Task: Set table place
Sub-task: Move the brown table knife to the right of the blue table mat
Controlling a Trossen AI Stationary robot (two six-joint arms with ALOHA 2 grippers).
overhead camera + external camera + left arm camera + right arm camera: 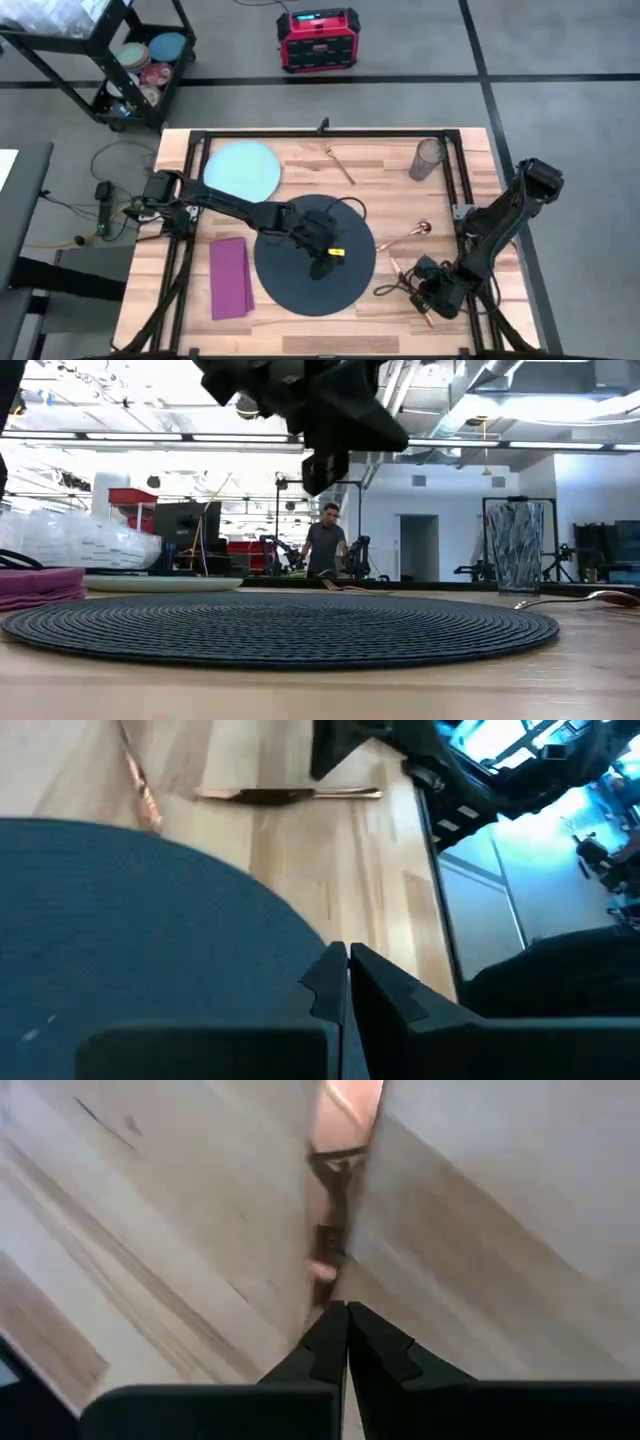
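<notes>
The dark round mat (300, 285) lies in the middle of the desk (380, 160), with the pale blue plate (241, 168) beside it toward the far left corner and the magenta napkin (231, 277) at its left. The left gripper (322, 262) hangs over the mat with fingers pressed together and holding nothing, and the right gripper (428, 298), fingers also together, is low at the copper cutlery (405, 280) near the mat's right edge. I judge the plate should go next on the mat's centre, so the left fingers must spread before reaching its rim.

I am working in a robotics lab: exposed ceiling ducts (470, 400) and strip lights hang overhead, other robot arms (275, 550) stand on benches behind a person (325, 540), a red power unit (318, 38) sits on grey floor beside a black cart (120, 60).
</notes>
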